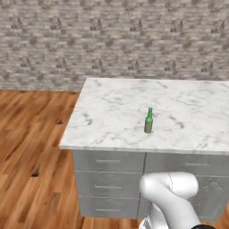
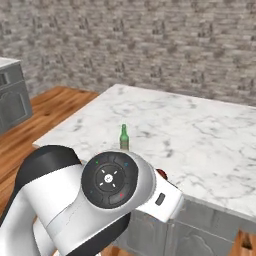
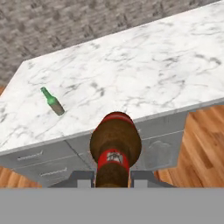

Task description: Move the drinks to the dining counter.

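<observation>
The red-brown beer bottle [image 3: 115, 146] fills the lower middle of the hand view, and my gripper [image 3: 113, 177] is shut on its neck, with a finger on each side. It hangs in front of the near edge of the dining counter [image 3: 144, 65], higher than the counter top. A small red part of the beer bottle [image 2: 161, 173] peeks past my arm in the right base view. The green glass bottle [image 1: 149, 120] [image 2: 124, 137] [image 3: 53, 102] stands upright on the dining counter [image 1: 116, 103] [image 2: 200, 130] near its front edge.
Grey drawer fronts [image 1: 109, 179] run under the slab. Wooden floor [image 1: 31, 134] lies to the left, and a brick wall [image 1: 112, 36] stands behind. A grey cabinet [image 2: 10, 97] stands at the far left of the right base view.
</observation>
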Available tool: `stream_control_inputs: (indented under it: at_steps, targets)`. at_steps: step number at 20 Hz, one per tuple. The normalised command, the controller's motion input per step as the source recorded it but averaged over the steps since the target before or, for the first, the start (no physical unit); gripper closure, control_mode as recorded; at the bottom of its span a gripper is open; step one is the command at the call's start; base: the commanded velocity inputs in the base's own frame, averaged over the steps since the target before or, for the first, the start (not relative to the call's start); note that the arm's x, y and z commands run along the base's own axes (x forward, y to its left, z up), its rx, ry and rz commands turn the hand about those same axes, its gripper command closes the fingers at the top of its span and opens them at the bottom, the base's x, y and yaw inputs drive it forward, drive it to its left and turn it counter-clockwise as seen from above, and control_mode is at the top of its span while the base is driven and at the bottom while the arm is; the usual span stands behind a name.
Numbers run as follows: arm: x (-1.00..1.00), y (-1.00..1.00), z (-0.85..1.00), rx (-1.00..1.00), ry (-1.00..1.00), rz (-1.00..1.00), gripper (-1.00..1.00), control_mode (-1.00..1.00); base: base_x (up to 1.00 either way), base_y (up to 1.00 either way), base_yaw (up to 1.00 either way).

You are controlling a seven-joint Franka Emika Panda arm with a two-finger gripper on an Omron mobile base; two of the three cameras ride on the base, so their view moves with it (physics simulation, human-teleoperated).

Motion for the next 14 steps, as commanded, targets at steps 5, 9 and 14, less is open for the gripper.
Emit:
stream_control_inputs:
  at_steps: [5, 9, 14]
  targets:
    - [0.0, 0.0, 0.0, 0.0, 0.0, 0.0, 1.0, 1.0, 1.0, 0.0, 0.0]
    - [0.0, 0.0, 0.0, 0.0, 0.0, 0.0, 1.0, 1.0, 1.0, 0.02, -0.16]
    - [0.0, 0.0, 0.0, 0.0, 0.0, 0.0, 1.0, 1.0, 1.0, 0.14, -0.4]
